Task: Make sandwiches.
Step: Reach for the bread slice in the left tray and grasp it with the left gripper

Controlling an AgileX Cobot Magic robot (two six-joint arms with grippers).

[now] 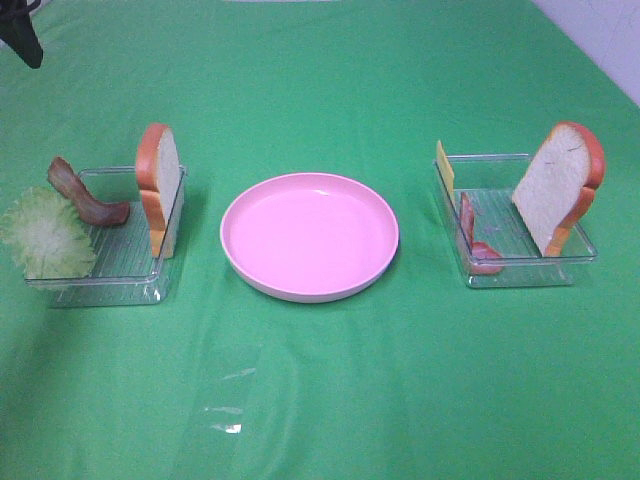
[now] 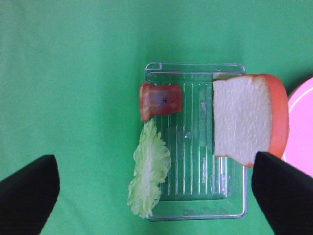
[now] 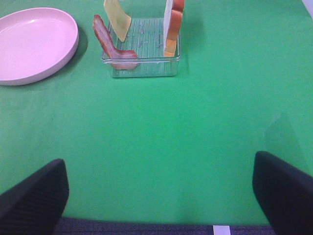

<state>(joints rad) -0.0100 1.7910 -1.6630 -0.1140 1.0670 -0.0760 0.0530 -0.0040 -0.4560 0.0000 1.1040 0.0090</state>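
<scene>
No stacked sandwich shows; its parts lie apart. The left clear tray (image 1: 100, 275) holds pale green lettuce (image 1: 45, 235), a bacon strip (image 1: 85, 195) and an upright bread slice (image 1: 160, 185). The right clear tray (image 1: 520, 270) holds yellow cheese (image 1: 444, 165), bacon (image 1: 472, 240) and a leaning bread slice (image 1: 558, 185). My left gripper (image 2: 154, 159) is open and empty above the left tray (image 2: 195, 196), over lettuce (image 2: 149, 169), bacon (image 2: 160, 99) and bread (image 2: 242, 120). My right gripper (image 3: 159, 161) is open and empty, short of the right tray (image 3: 146, 68).
A round pink plate (image 1: 300, 290) sits between the trays on the green cloth; it also shows in the right wrist view (image 3: 34, 44). A dark finger of my left gripper shows at the far left corner. The table's front edge shows below the right gripper.
</scene>
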